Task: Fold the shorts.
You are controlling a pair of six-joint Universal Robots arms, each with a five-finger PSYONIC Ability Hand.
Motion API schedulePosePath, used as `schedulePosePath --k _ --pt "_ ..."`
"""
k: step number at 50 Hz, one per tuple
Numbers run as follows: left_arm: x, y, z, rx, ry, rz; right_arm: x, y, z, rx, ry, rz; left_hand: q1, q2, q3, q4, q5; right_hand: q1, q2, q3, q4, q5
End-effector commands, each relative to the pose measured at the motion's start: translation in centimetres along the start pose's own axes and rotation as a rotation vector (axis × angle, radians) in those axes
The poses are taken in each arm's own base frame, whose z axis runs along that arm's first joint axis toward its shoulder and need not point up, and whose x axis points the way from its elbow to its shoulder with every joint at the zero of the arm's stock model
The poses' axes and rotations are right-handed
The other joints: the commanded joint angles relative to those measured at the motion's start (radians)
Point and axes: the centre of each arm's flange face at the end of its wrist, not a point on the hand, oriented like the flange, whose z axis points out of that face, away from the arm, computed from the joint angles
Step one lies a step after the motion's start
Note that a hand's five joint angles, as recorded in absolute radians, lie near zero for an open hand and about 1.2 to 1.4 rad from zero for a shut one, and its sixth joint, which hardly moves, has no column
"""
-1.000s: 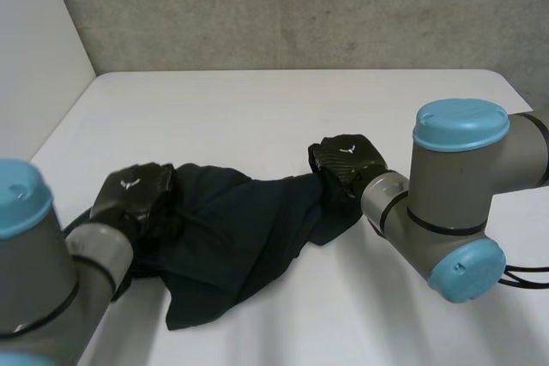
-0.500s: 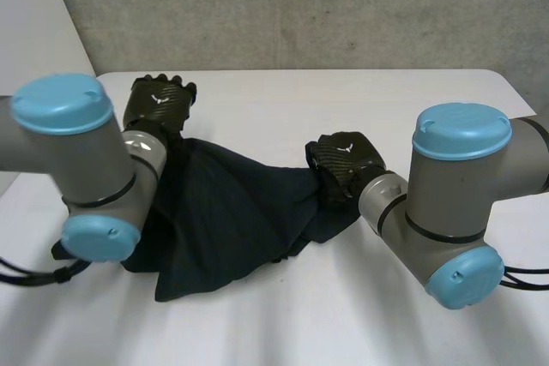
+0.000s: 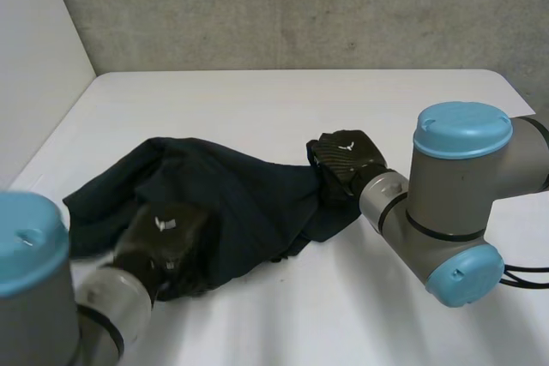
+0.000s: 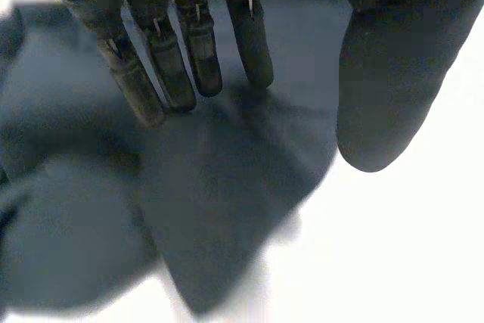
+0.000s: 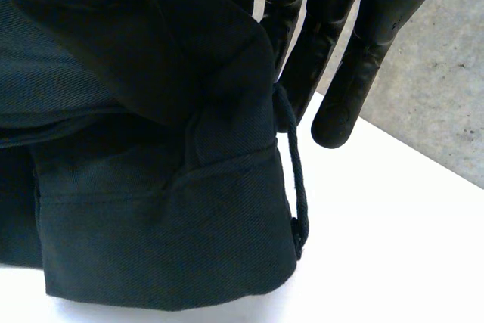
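The dark navy shorts [image 3: 232,199] lie spread across the middle of the white table [image 3: 283,100]; one flap reaches out to the left. My left hand [image 3: 167,242] hovers over their near left part. In its wrist view the fingers [image 4: 189,58] are straight and apart from the thumb, with nothing held. My right hand [image 3: 347,160] is at the right end of the shorts. There its fingers [image 5: 340,73] and thumb pinch a fold of the hem [image 5: 151,217], and a drawstring [image 5: 295,179] dangles beside them.
A concrete wall runs along the table's far edge and a pale wall stands at the left. My right arm's wrist joint [image 3: 455,203] sits over the near right of the table. Bare tabletop lies beyond the shorts.
The left hand carried the left side of the shorts up and away, let go of it, and came back near. The cloth now lies wider to the left. The right hand has not moved.
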Motion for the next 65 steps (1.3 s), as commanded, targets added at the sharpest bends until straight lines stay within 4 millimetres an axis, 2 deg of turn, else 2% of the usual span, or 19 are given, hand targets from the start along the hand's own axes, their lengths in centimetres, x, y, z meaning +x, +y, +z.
schedulePosePath --k 1,4,5,7,18,28,32,36,37,40,42,43,45,50,52,54,55,59,65 --pt "0.1 3.3 0.8 -0.053 -0.004 0.007 0.0 0.0 -0.1 0.001 0.000 0.000 0.076 0.082 0.083 0.078 0.081 0.441 0.226 0.219 0.207 0.232" --pt "0.2 3.7 1.1 -0.044 -0.005 0.008 0.0 0.0 -0.1 -0.002 -0.001 0.001 -0.047 -0.041 -0.040 -0.045 -0.042 0.441 0.226 0.219 0.207 0.232" --pt "0.1 3.8 1.4 -0.040 -0.009 0.010 0.0 0.0 -0.1 -0.002 -0.002 0.000 -0.204 -0.199 -0.197 -0.203 -0.199 0.441 0.226 0.219 0.207 0.232" --pt "0.2 3.8 1.8 -0.033 -0.011 0.009 -0.1 0.1 -0.1 -0.002 -0.004 0.000 -0.296 -0.291 -0.289 -0.295 -0.291 0.441 0.226 0.219 0.207 0.232" --pt "-0.4 4.1 5.1 -0.012 -0.082 0.008 -0.3 0.4 -0.2 -0.011 -0.011 0.000 -0.262 -0.256 -0.255 -0.260 -0.257 0.441 0.226 0.219 0.207 0.232" --pt "-0.9 4.6 7.8 0.000 -0.147 0.059 -0.4 0.7 -0.2 -0.018 -0.014 -0.001 -0.027 -0.022 -0.020 -0.025 -0.022 0.441 0.226 0.219 0.207 0.232" --pt "-1.1 4.3 8.4 0.039 -0.178 0.114 -0.4 0.7 -0.1 -0.017 -0.014 -0.004 0.196 0.201 0.203 0.197 0.201 0.441 0.226 0.219 0.207 0.232" --pt "-1.7 3.2 8.4 0.090 -0.216 0.168 -0.1 0.0 -0.1 0.002 -0.006 -0.012 0.653 0.659 0.660 0.655 0.658 0.441 0.226 0.219 0.207 0.232" --pt "-1.9 1.8 8.0 0.133 -0.229 0.182 0.1 -0.2 -0.1 0.006 -0.002 -0.017 0.785 0.790 0.792 0.786 0.790 0.441 0.226 0.219 0.207 0.232" --pt "-2.3 -1.0 6.6 0.226 -0.251 0.198 0.4 -1.5 -0.6 0.036 0.003 -0.053 0.786 0.791 0.793 0.788 0.791 0.441 0.226 0.219 0.207 0.232" --pt "-2.9 -3.8 5.2 0.319 -0.278 0.211 0.5 -2.7 -1.1 0.067 0.007 -0.086 0.786 0.791 0.793 0.788 0.791 0.441 0.226 0.219 0.207 0.232" --pt "-3.1 -4.8 4.7 0.353 -0.287 0.216 0.7 -4.3 -1.7 0.109 0.019 -0.127 0.786 0.791 0.793 0.788 0.791 0.441 0.226 0.219 0.207 0.232" --pt "-3.6 -8.2 2.7 0.461 -0.325 0.230 1.0 -6.1 -2.6 0.151 0.035 -0.176 0.786 0.791 0.793 0.788 0.791 0.441 0.226 0.219 0.207 0.232" --pt "-4.4 -13.9 -1.8 0.641 -0.372 0.270 2.1 -11.6 -5.4 0.297 0.103 -0.299 0.786 0.791 0.793 0.788 0.791 0.441 0.226 0.219 0.207 0.232" --pt "-4.4 -16.4 -4.0 0.725 -0.361 0.299 2.8 -14.9 -7.1 0.390 0.153 -0.333 0.786 0.791 0.793 0.788 0.791 0.441 0.226 0.219 0.207 0.232" --pt "-4.5 -17.9 -5.3 0.774 -0.355 0.318 3.2 -16.8 -8.3 0.448 0.180 -0.347 0.786 0.791 0.793 0.788 0.791 0.441 0.226 0.219 0.207 0.232" --pt "-4.5 -18.4 -5.9 0.792 -0.351 0.322 3.4 -18.6 -9.6 0.497 0.196 -0.354 0.786 0.791 0.793 0.788 0.791 0.441 0.226 0.219 0.207 0.232" --pt "-4.8 -20.4 -7.9 0.854 -0.348 0.332 3.6 -21.3 -11.5 0.554 0.215 -0.361 0.786 0.791 0.793 0.788 0.791 0.441 0.226 0.219 0.207 0.232" --pt "-5.4 -21.9 -11.0 0.914 -0.381 0.322 3.7 -22.4 -12.8 0.542 0.208 -0.361 0.786 0.791 0.793 0.788 0.791 0.441 0.226 0.219 0.207 0.232"
